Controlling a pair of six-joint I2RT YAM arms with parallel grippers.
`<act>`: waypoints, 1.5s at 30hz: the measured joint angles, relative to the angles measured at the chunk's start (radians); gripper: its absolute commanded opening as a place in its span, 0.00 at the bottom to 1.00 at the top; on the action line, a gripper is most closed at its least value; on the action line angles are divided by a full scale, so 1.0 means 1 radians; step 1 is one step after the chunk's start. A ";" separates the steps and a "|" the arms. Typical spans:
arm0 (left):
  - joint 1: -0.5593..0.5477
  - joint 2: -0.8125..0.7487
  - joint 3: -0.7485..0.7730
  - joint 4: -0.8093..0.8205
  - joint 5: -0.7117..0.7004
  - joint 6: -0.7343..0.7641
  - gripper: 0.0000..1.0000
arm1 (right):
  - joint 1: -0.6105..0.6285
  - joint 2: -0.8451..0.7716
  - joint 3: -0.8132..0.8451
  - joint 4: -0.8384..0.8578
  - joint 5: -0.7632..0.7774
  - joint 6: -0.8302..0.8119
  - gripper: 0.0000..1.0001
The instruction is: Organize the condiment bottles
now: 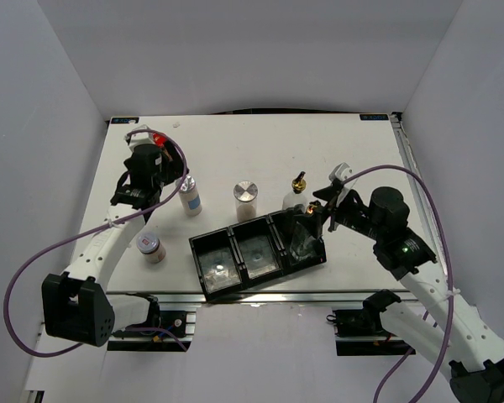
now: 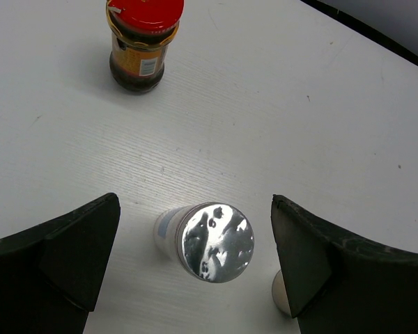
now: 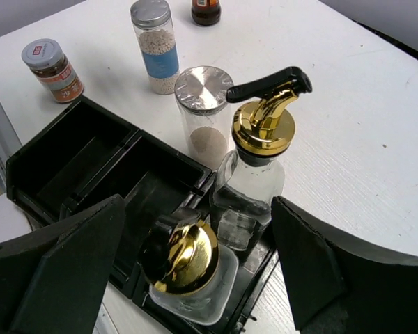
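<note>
My left gripper (image 1: 172, 186) (image 2: 195, 209) is open and hangs over a tall silver-lidded shaker with a blue label (image 1: 190, 198) (image 2: 216, 241), one finger on each side, not touching it. The red-lidded dark jar (image 1: 157, 138) (image 2: 144, 38) stands beyond it. My right gripper (image 1: 316, 220) (image 3: 195, 212) is open around a clear glass bottle with a gold pourer (image 1: 306, 228) (image 3: 186, 259) that stands in the black tray's right compartment. The second glass bottle (image 1: 298, 191) (image 3: 263, 132) stands at the tray's far rim. A wide silver-lidded shaker (image 1: 246, 200) (image 3: 205, 111) and a short one (image 1: 151, 246) (image 3: 52, 68) stand on the table.
The black three-compartment tray (image 1: 203, 281) (image 3: 76, 149) lies at an angle near the table's front edge; its left and middle compartments hold no bottles. Purple cables loop off both arms. A metal rail (image 1: 260, 295) runs along the front edge, white walls on three sides.
</note>
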 measured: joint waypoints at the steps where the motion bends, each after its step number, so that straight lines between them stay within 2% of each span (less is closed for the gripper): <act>1: 0.000 0.000 0.005 -0.005 -0.004 -0.002 0.98 | 0.000 -0.003 0.005 -0.007 0.001 0.006 0.89; 13: 0.000 0.084 0.108 -0.109 -0.084 -0.011 0.98 | 0.001 -0.063 0.116 -0.020 0.151 0.089 0.89; 21: 0.000 0.084 0.113 -0.101 -0.063 0.013 0.98 | -0.006 0.163 0.411 -0.041 0.437 0.123 0.89; 25: 0.022 0.118 0.173 -0.104 -0.045 0.027 0.98 | -0.104 0.320 0.548 -0.064 0.500 0.140 0.90; 30: 0.125 0.303 0.366 -0.101 -0.026 0.038 0.98 | -0.337 0.463 0.590 -0.090 0.481 0.200 0.89; 34: 0.149 0.478 0.506 -0.140 -0.029 0.061 0.98 | -0.471 0.533 0.572 -0.111 0.429 0.244 0.89; 38: 0.149 0.645 0.629 -0.161 -0.021 0.086 0.98 | -0.498 0.533 0.500 -0.096 0.399 0.253 0.89; 45: 0.149 0.807 0.749 -0.210 -0.029 0.124 0.98 | -0.512 0.533 0.453 -0.082 0.388 0.240 0.89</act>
